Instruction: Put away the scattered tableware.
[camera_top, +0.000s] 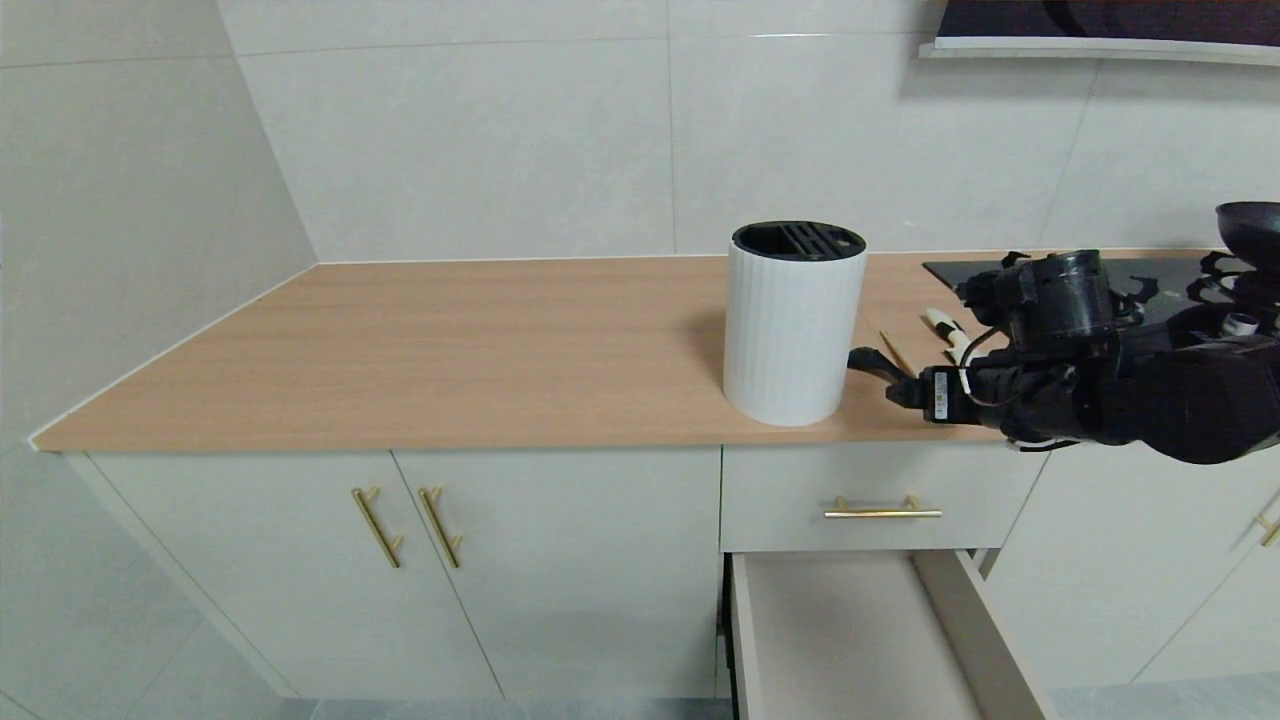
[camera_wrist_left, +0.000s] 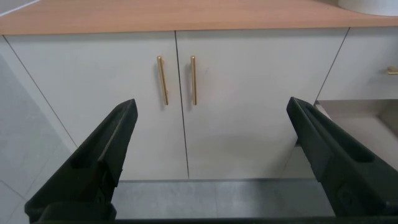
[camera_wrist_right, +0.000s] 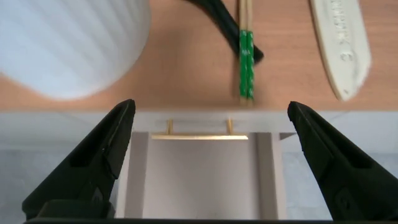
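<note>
A white ribbed utensil holder with a black slotted top stands on the wooden counter; its wall shows in the right wrist view too. To its right lie a pair of chopsticks with a green band, a black utensil handle and a white utensil. My right gripper hangs open at the counter's front edge, just short of these pieces, holding nothing. My left gripper is open and empty, low before the cabinet doors.
Below the counter a drawer stands pulled out under a closed one with a gold handle. Two cabinet doors with gold handles are to the left. A black cooktop with a dark pan is at the right.
</note>
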